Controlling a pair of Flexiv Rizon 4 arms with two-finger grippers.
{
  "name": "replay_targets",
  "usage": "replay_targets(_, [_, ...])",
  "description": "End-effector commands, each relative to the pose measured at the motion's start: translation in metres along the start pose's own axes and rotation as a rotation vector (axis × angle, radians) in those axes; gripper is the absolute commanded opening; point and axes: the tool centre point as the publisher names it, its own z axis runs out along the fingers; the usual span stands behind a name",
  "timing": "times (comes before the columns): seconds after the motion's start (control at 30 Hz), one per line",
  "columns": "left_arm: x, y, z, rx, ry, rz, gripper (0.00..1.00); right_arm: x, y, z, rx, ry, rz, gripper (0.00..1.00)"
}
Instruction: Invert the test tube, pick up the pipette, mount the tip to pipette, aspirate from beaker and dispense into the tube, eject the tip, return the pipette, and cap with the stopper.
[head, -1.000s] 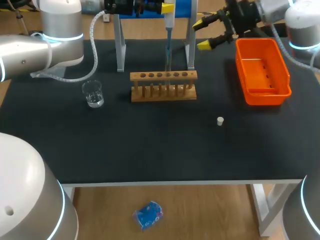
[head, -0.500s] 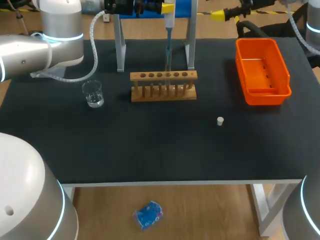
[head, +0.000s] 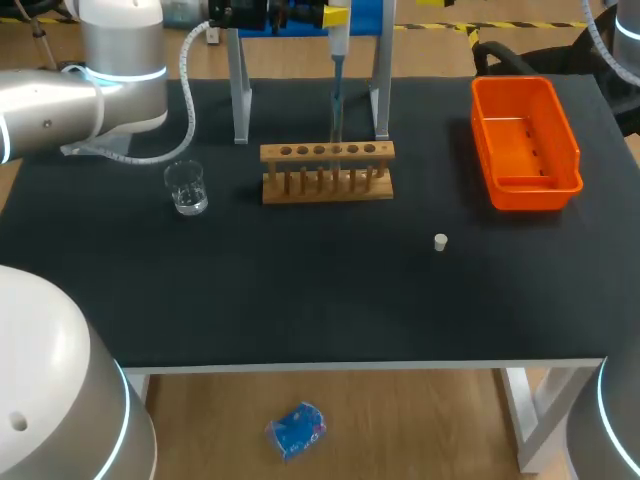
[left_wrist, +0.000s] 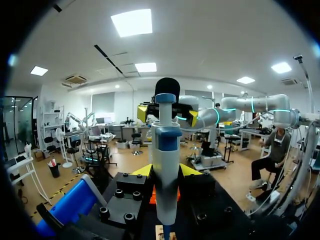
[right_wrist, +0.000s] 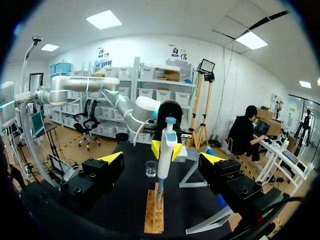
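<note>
Beaker upright on bench, left of wooden rack; left hand clamped on pipette, held upright with its lower end down at the rack; stopper lies alone on bench, right of rack; orange bin further right; right hand spread wide, apart from the pipette, facing it along the rack.
</note>
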Motion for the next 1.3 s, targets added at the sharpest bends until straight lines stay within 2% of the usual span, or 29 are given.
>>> replay_targets(0.03, [-0.001,-0.001,0.000,-0.002,0.002,-0.001,0.00,0.002,-0.001,-0.001,0.002,-0.003,0.000,1.00])
replay_targets(0.23, [-0.001,-0.001,0.000,-0.002,0.002,-0.001,0.00,0.002,-0.001,-0.001,0.002,-0.003,0.000,1.00])
replay_targets(0.4, [-0.001,-0.001,0.000,-0.002,0.002,-0.001,0.00,-0.006,0.016,0.004,-0.044,0.040,0.003,1.00])
replay_targets(0.43, [-0.001,-0.001,0.000,-0.002,0.002,-0.001,0.00,-0.006,0.020,0.006,-0.044,0.042,0.002,0.80])
replay_targets(0.47, [-0.001,-0.001,0.000,-0.002,0.002,-0.001,0.00,-0.007,0.023,0.008,-0.048,0.046,0.001,0.49])
replay_targets(0.53, [-0.001,-0.001,0.000,-0.002,0.002,-0.001,0.00,-0.008,0.032,0.012,-0.074,0.057,-0.008,0.29])
replay_targets(0.57, [-0.001,-0.001,0.000,-0.002,0.002,-0.001,0.00,-0.008,0.036,0.014,-0.069,0.052,-0.007,0.22])
replay_targets(0.6, [-0.001,-0.001,0.000,-0.002,0.002,-0.001,0.00,-0.008,0.040,0.016,-0.073,0.050,-0.007,0.00])
replay_targets(0.63, [-0.001,-0.001,0.000,-0.002,0.002,-0.001,0.00,-0.008,0.044,0.018,-0.102,0.060,-0.004,0.00])
replay_targets(0.97, [-0.001,-0.001,0.000,-0.002,0.002,-0.001,0.00,-0.010,0.072,0.045,-0.166,0.104,-0.013,0.00])
replay_targets(1.3, [-0.001,-0.001,0.000,-0.002,0.002,-0.001,0.00,-0.014,0.074,0.067,-0.283,0.146,0.035,0.00])
